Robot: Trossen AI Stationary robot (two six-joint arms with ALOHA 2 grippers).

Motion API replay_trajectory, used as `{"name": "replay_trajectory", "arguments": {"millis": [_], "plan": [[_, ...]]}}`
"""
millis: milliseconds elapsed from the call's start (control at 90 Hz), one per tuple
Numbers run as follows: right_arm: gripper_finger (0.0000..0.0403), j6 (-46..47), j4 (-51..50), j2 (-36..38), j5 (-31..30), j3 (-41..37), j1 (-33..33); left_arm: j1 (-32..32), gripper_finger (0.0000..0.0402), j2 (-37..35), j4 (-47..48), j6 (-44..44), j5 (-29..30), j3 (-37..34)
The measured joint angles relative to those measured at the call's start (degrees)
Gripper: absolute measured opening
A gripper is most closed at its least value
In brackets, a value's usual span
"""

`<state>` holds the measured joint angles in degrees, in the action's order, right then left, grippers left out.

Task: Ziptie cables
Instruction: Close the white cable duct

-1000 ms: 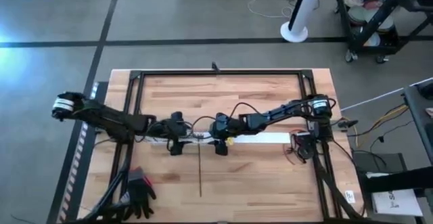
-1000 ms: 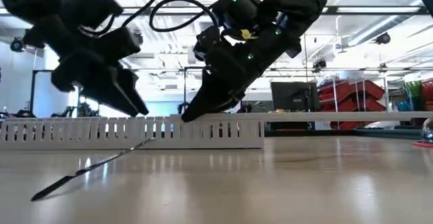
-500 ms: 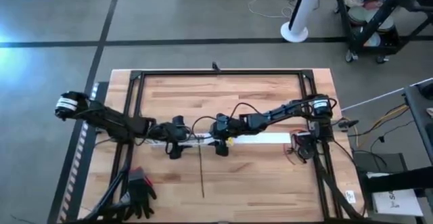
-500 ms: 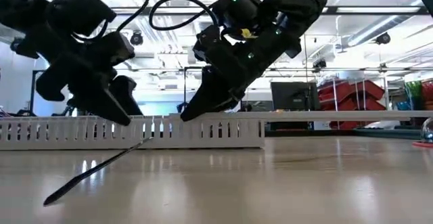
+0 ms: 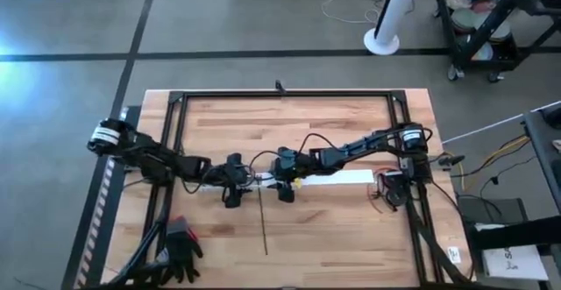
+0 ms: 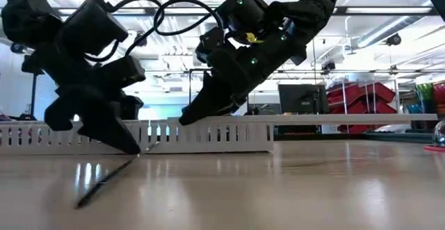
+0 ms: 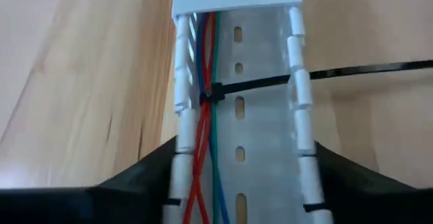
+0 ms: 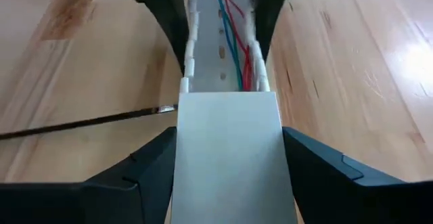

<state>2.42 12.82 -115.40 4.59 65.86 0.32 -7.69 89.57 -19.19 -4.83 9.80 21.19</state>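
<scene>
Here you see the cables (image 7: 203, 122), red, blue and green, lying inside the white slotted duct (image 7: 260, 149) mid-table, bound by a black zip tie (image 7: 284, 80) whose tail runs out onto the table (image 5: 333, 229). Your left gripper (image 5: 231, 194) and right gripper (image 5: 286, 187) each straddle the duct, fingers spread to either side of its walls.

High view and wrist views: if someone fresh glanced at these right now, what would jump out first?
Probably the two dark arms meeting at mid-table, the left gripper and right gripper both straddling the white slotted cable duct. Next, the red, blue and green cables lying in the duct's channel, cinched against one slotted wall by a black zip tie. Its long tail trails out over the wooden table toward the front edge.
</scene>
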Motion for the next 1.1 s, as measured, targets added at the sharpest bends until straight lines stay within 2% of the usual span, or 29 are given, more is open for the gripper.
{"name": "replay_trajectory", "arguments": {"millis": [133, 322, 600, 844, 1100], "plan": [[0.0222, -0.5, 0.1, -0.1, 0.7, 0.4, 0.0, 0.1, 0.0202, -0.4, -0.1, 0.2, 0.2, -0.1], [0.0225, -3.7, -0.2, -0.3, 4.1, 1.1, -0.2, 0.4, 0.0243, -0.7, -0.3, 0.0, -0.3, -0.2], [0.0225, -5.5, -4.5, -0.1, 5.6, 1.8, -0.2, 0.4, 0.0208, -0.7, -1.0, -0.6, -0.1, -0.7], [0.0221, -5.8, -7.3, -0.1, 5.8, 4.0, -0.2, 0.4, 0.0219, -0.6, -2.0, -0.6, -0.2, -1.0], [0.0223, -3.0, -7.1, -4.7, 3.1, 9.0, 0.1, 0.4, 0.0221, -0.8, -2.4, -0.7, 0.4, -1.2]]}}
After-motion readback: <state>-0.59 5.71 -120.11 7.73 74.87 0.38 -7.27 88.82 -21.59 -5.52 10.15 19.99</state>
